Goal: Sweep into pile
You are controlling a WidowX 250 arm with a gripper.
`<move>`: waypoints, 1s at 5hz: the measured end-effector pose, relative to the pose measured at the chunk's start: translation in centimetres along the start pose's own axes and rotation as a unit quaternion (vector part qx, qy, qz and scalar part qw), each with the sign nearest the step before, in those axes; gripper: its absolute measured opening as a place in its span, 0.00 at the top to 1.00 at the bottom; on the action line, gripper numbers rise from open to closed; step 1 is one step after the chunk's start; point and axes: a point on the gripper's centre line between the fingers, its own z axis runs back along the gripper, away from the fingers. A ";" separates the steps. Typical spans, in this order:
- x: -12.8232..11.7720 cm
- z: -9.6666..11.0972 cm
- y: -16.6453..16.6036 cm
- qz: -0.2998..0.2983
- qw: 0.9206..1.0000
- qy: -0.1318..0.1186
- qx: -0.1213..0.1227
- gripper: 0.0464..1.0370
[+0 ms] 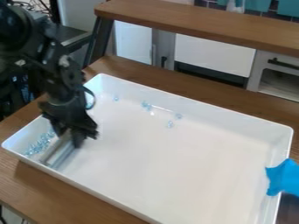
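The black gripper (73,136) is low in the left part of the white tray (181,162), shut on a flat, pale grey sweeping tool (59,153). The tool's long side runs slantwise near the tray's left end, its lower end close to the front wall. A cluster of small light-blue clear pieces (39,144) lies between the tool and the left wall. Several more pieces are scattered toward the back: a piece (116,98) near the back left corner, a few pieces (146,105) along the back wall, and a loose piece (170,124) farther in.
Raised walls enclose the tray, which sits on a brown wooden table (88,201). Blue tape (283,177) covers part of its right rim. Behind stand a wooden shelf (198,24) and white toy-kitchen cabinets (213,52).
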 end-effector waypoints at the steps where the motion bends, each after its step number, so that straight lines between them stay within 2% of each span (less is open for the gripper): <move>1: 0.1 -0.1 1.4 -0.009 1.000 0.006 0.007 0.66; 2: -0.6 0.2 0.6 0.009 0.999 0.034 -0.025 0.66; 3: 0.7 2.9 -2.0 0.054 0.992 0.063 -0.093 0.66; 4: 4.1 6.8 -6.4 0.072 0.989 0.027 -0.125 0.66; 5: 6.0 9.3 -10.9 0.062 0.989 0.016 -0.135 0.66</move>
